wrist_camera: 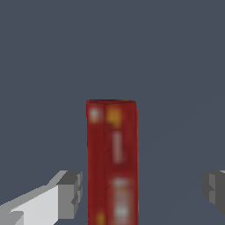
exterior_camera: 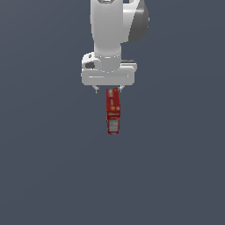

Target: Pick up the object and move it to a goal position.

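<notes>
The object [exterior_camera: 113, 110] is a narrow red box with yellow-orange marks and a pale label panel near one end. It lies on the dark grey surface just below the white gripper [exterior_camera: 108, 90] in the exterior view. The wrist view shows the box [wrist_camera: 112, 158] between the two fingers. One finger [wrist_camera: 70, 193] sits close beside the box, and the other finger [wrist_camera: 215, 190] stands far off with a wide gap. The gripper [wrist_camera: 141, 191] is open and touches nothing that I can see.
A plain dark grey surface [exterior_camera: 176, 167] fills both views. The white arm [exterior_camera: 110, 30] rises above the gripper in the exterior view. No other objects or goal marker show.
</notes>
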You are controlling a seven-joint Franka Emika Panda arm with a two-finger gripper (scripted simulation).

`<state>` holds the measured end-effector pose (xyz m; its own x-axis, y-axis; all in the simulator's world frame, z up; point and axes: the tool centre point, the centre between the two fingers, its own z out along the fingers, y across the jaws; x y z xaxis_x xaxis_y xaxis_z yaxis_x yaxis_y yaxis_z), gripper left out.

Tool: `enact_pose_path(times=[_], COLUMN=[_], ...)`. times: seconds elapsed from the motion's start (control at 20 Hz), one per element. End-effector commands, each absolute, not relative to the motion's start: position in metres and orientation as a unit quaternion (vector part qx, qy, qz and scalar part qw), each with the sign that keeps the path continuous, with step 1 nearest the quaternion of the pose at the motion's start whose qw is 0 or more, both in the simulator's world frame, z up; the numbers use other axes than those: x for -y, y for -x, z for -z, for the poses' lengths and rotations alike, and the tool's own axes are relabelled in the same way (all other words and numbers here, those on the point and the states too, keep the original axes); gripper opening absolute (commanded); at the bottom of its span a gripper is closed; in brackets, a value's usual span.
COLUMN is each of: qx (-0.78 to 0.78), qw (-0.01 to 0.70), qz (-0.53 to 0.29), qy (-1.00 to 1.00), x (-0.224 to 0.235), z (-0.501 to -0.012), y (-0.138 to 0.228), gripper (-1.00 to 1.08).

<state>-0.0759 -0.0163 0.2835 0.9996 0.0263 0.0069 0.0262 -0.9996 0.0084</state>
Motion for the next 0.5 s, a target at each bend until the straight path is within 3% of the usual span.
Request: enact_pose_path(times=[0.0,0.45], qx=[-0.018,-0.025], qw=[0.003,0.0], qz=[-0.002,0.0], qy=[-1.0,-1.0], x=[0.01,0.0], z=[-0.268,-0.242], y=[0.082,0.094], gripper=[1.0,1.0])
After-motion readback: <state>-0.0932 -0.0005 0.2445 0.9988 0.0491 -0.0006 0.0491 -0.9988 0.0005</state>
